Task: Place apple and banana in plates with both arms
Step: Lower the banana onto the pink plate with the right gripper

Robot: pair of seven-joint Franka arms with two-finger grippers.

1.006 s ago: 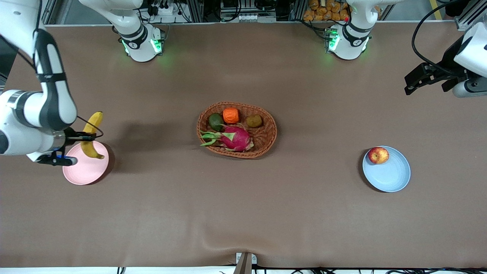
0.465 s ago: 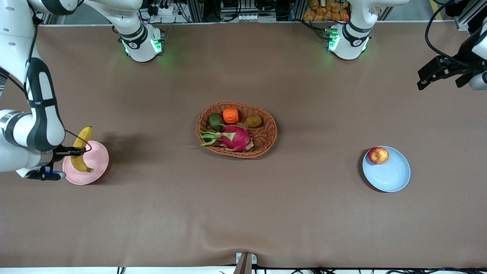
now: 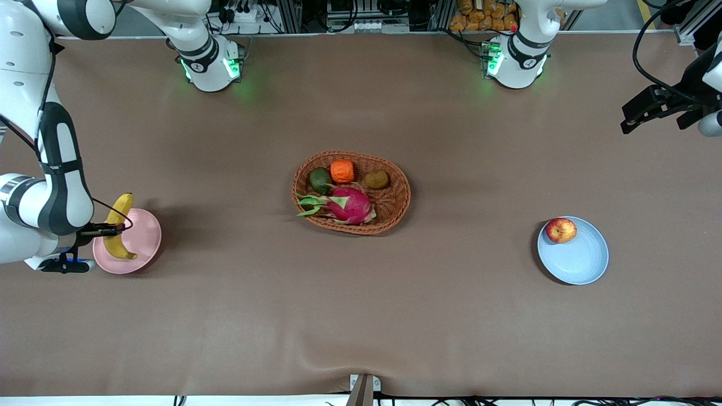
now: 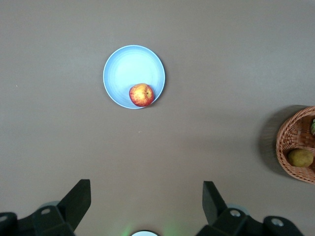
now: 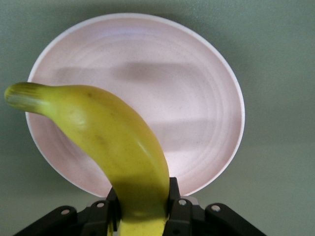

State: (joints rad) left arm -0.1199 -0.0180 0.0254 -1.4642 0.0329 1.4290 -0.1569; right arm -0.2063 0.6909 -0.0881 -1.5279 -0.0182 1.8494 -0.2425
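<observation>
The step in hand is judged to be the placing of the banana (image 3: 119, 226). It is clamped near its middle between the shut jaws of the right gripper (image 3: 106, 229) and is held over the pink plate (image 3: 142, 243), which lies near the table edge at the right arm's end. In the right wrist view the banana (image 5: 106, 142) is seen crossing the rim of the plate (image 5: 206, 113); contact with the plate cannot be confirmed.

The apple (image 3: 560, 230) is already set in the blue plate (image 3: 584, 262), against its rim, toward the left arm's end of the table. The left gripper (image 3: 648, 108) is held high over the table edge at that end, jaws spread wide and empty; this arm waits.

For the next move, the banana is to be lowered onto the pink plate and the jaws opened.
</observation>
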